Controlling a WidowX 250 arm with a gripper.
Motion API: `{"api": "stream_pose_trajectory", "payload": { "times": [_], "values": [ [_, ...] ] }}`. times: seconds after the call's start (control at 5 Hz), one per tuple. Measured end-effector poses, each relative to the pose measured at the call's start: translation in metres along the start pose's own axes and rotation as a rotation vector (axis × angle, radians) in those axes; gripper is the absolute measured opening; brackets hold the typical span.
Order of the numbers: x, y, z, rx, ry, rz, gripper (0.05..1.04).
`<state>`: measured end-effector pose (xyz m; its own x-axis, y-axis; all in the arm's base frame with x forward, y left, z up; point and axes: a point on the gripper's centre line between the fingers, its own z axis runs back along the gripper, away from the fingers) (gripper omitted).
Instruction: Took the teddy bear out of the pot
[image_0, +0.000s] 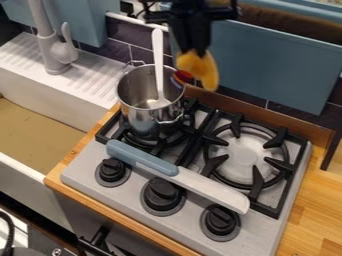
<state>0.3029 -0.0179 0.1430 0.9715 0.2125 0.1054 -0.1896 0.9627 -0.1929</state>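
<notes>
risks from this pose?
1. Spoon snag: the white utensil sticks up out of the pot, close beside the gripper in this view. A leftward swing might knock it or tip the pot.
2. Drop: the teddy bear hangs below the gripper near the pot's rim. If it slips, it could fall back in or onto the grate.

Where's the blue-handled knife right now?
In the camera view, low centre, the knife lies slanted across the stove, between the pot and the black knobs.
</notes>
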Motion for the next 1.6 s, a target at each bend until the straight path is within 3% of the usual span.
{"api": "stream_pose_trajectory", "payload": {
  "times": [0.4,0.8,1.0,1.2,1.4,1.6],
  "values": [
    [-0.004,-0.026,-0.048,0.038,-0.033,-0.045,0.081],
    [-0.01,-0.022,-0.1,0.101,-0.031,-0.057,0.081],
    [-0.014,-0.021,-0.103,0.097,-0.021,-0.066,0.081],
    [-0.012,-0.016,-0.116,0.15,-0.01,-0.05,0.081],
    [-0.009,-0.016,-0.12,0.155,-0.025,-0.053,0.101],
    [-0.007,-0.02,-0.118,0.137,-0.015,-0.05,0.272]
  ]
}}
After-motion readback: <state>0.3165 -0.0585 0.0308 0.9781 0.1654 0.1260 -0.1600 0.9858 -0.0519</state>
